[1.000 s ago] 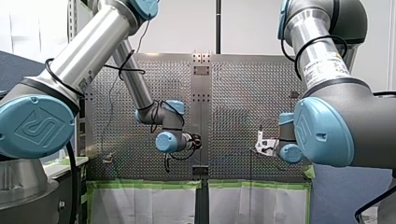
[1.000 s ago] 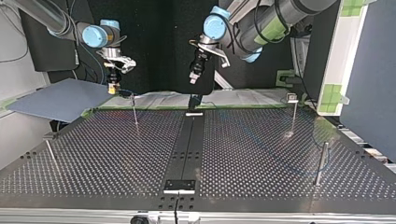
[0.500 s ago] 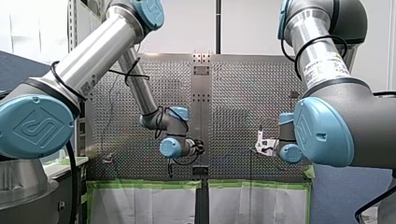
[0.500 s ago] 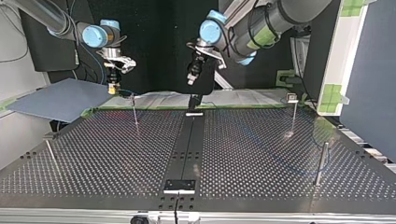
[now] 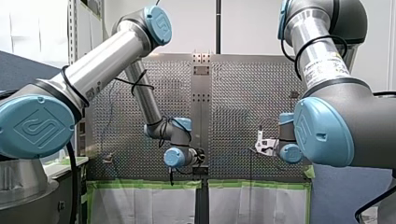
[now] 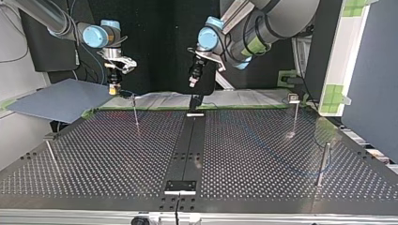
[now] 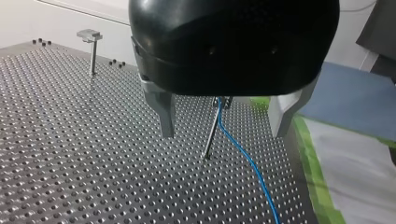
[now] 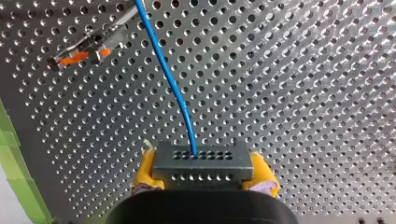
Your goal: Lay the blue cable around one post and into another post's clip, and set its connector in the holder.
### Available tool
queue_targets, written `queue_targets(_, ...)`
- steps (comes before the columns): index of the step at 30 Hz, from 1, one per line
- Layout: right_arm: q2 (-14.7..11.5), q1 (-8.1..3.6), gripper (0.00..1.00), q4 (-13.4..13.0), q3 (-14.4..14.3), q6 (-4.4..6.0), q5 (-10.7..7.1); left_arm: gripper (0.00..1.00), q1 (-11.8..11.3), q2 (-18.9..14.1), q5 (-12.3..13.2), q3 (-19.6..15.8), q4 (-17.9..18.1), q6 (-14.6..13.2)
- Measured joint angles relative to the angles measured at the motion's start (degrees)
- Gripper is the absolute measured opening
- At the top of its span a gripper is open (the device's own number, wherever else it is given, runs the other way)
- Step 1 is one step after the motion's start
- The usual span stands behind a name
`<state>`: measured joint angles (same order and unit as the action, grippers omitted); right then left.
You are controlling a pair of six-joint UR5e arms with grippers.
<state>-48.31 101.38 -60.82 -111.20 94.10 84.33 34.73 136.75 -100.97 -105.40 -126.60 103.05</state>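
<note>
a pale wall (image 5: 243, 28) stands beyond the perforated table (image 6: 253, 154), edged in green tape (image 5: 140, 185), with a blue-grey panel (image 6: 61, 98) beside it.

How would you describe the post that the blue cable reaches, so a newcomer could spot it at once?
In the top view, go to the far edge of the perforated table, at the view's left. Near my right gripper stands a thin post. Unlike its neighbours, it has the blue cable at its top.
</note>
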Motion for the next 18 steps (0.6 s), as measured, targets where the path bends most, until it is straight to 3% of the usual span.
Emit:
queue_targets(7,0.0,0.02,0.00,0.0,0.0,-0.04,-0.20,1.00,0.1,3.4,-2.8,4.2,1.5,-0.5)
queue_targets(18,0.0,0.11,0.00,-0.1,0.0,0.09,-0.21,1.00,-0.1,4.3,-2.6,5.8,1.3,-0.4)
